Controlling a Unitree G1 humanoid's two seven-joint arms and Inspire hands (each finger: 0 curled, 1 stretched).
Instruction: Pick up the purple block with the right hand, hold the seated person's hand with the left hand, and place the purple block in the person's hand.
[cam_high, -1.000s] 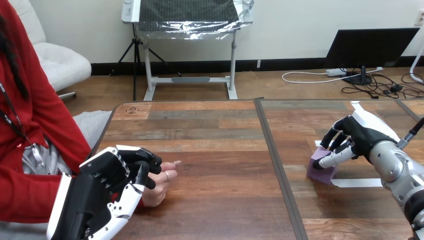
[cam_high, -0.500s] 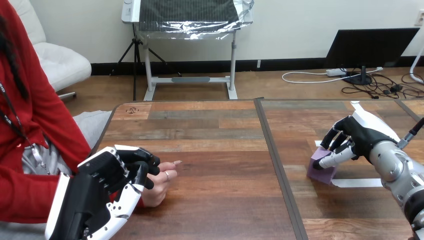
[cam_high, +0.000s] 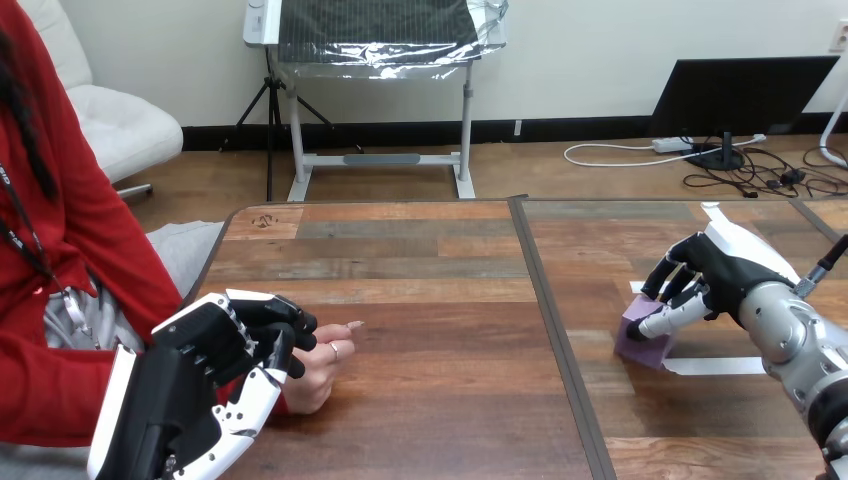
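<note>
The purple block (cam_high: 643, 346) sits on the table at the right, beside a strip of white tape. My right hand (cam_high: 724, 270) is shut on it: the thumb lies across its near top edge and the fingers curl over its far side. At the left, the person's hand (cam_high: 326, 368) rests on the table with its fingers loosely folded. My left hand (cam_high: 208, 346) lies over the back of it, with the dark fingers curled round its top and the white thumb along its near side.
A white tape strip (cam_high: 716, 366) lies on the table right of the block. A dark seam (cam_high: 560, 340) runs front to back between the two tabletops. The person's red sleeve (cam_high: 60, 390) shows at the left edge.
My left hand has drawn slightly left and toward me over the person's hand. The right hand and the block have stayed where they were.
</note>
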